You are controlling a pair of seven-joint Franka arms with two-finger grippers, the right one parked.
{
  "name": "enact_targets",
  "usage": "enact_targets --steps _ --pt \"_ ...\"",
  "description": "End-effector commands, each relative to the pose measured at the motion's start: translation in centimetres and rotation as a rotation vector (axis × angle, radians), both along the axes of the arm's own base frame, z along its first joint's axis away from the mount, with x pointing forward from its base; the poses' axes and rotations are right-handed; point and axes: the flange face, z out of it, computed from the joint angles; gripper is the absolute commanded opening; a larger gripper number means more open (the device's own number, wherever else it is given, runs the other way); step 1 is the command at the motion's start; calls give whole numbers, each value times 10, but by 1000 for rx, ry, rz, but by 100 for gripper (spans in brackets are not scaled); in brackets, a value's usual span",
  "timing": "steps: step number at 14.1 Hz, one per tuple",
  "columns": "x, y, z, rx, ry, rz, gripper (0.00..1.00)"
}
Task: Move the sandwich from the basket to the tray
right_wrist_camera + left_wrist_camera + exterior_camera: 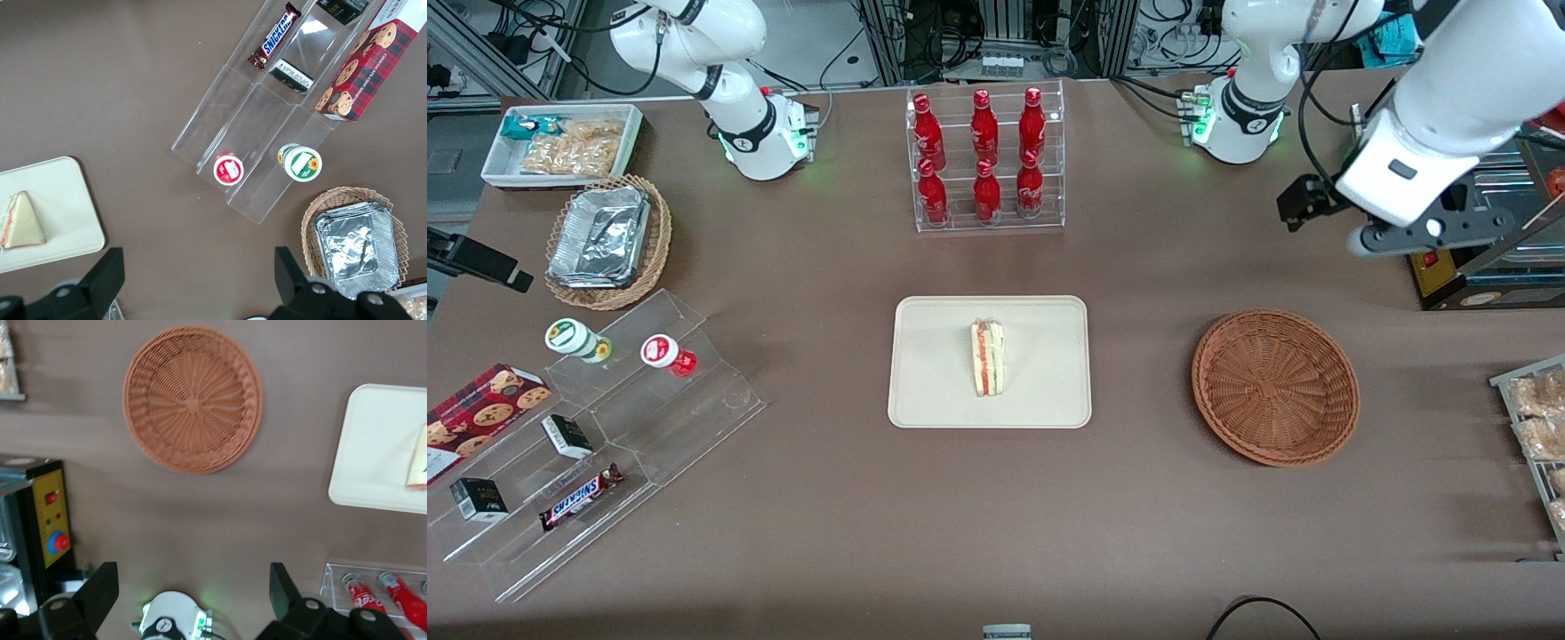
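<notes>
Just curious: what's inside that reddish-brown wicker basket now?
Nothing: the basket shows only bare weave. The sandwich lies on the tray; the open gripper hangs above the table.

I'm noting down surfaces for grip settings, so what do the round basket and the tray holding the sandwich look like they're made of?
The basket looks like reddish-brown woven wicker, matte, with strands radiating from its centre. The tray looks like smooth cream plastic or melamine, evenly coloured with a low rounded rim; which one is unclear. The sandwich on it seems film-wrapped. The gripper hangs high above the table, jaws open.
</notes>
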Motion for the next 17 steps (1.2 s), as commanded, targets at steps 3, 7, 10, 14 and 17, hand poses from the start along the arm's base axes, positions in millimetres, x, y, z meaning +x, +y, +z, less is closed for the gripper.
enact_targets --steps 3,7,10,14,17 --pt "-19 30 2 0 34 33 100" --pt "-12 32 -4 -88 49 -66 100" --pt "-7 30 -10 -95 23 -63 100" --pt "-5 31 5 -96 -11 -68 100" --pt "-2 53 5 -108 -4 -25 100"
